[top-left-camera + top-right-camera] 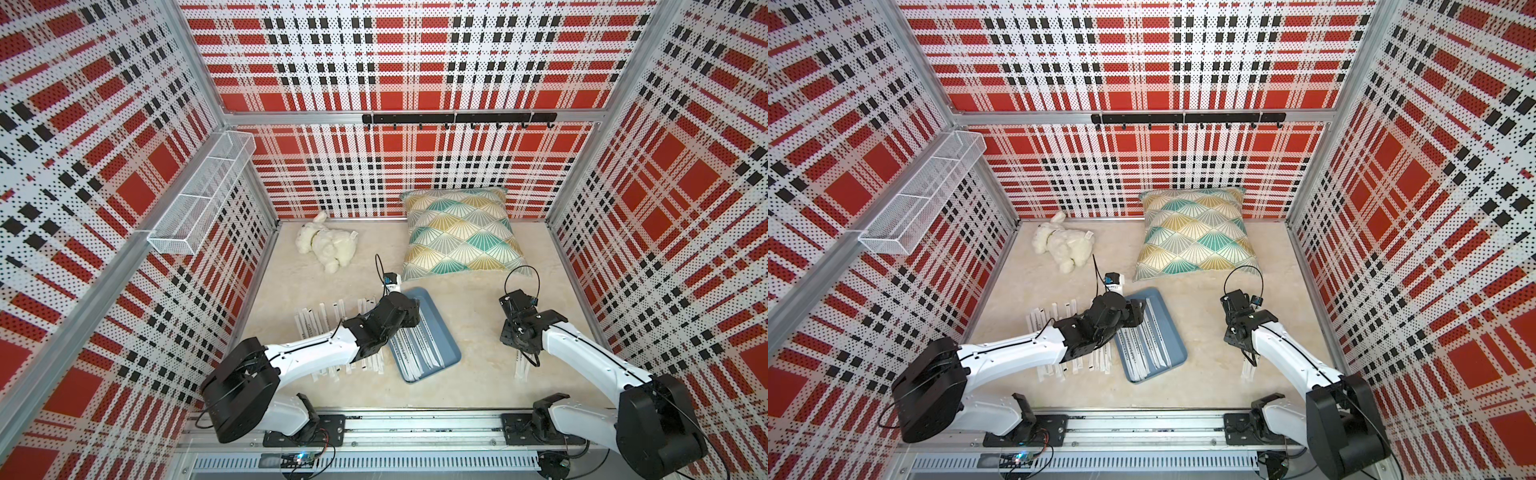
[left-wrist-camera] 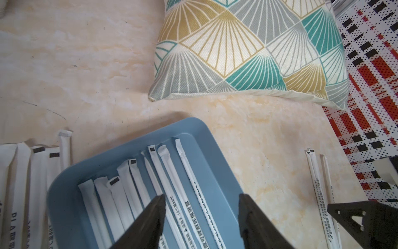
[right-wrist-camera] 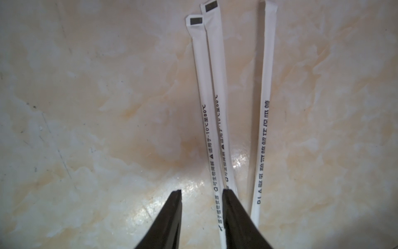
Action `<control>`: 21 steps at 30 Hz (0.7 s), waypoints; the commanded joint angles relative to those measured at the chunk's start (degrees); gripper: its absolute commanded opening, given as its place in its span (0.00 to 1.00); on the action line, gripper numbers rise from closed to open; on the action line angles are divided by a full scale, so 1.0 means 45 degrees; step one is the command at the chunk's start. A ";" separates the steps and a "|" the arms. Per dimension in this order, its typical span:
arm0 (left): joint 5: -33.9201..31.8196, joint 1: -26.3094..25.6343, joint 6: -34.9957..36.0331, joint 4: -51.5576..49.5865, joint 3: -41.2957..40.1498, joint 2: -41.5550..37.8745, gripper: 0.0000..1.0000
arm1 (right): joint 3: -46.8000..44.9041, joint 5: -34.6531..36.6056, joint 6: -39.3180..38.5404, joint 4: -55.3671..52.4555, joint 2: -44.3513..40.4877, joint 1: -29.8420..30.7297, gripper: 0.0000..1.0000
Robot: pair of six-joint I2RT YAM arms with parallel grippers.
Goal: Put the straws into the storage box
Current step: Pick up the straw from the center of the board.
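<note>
The slate-blue storage box point(image 1: 441, 328) point(image 1: 1168, 330) point(image 2: 215, 183) lies mid-table with several wrapped straws point(image 1: 415, 349) point(image 2: 168, 172) lying lengthwise in it. My left gripper point(image 2: 202, 196) hovers over the box, open, with nothing between its fingers. More straws point(image 1: 316, 320) point(image 1: 1046, 320) point(image 2: 38, 172) lie in a row on the table left of the box, partly under the left arm. Three straws point(image 3: 204, 86) point(image 1: 521, 370) lie to the right. My right gripper point(image 3: 202, 190) is low over them, open. One straw runs along the inner side of one finger, and the other two lie outside the jaws.
A patterned pillow point(image 1: 459, 232) leans at the back, just behind the box. A white plush toy point(image 1: 328, 245) lies at the back left. A white wire-mesh basket point(image 1: 199, 195) hangs on the left wall and a black hook rail point(image 1: 457, 118) on the back wall.
</note>
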 commanded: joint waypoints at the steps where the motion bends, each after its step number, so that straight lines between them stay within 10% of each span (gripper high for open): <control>1: 0.0255 0.0204 0.0151 0.0536 -0.0410 -0.0379 0.59 | -0.0068 0.0357 0.0086 0.0262 0.0309 -0.0153 0.36; 21: 0.0339 0.0432 0.0228 0.0530 -0.0776 -0.0808 0.59 | -0.0616 -0.0029 0.0036 0.1752 0.1829 -0.0691 0.33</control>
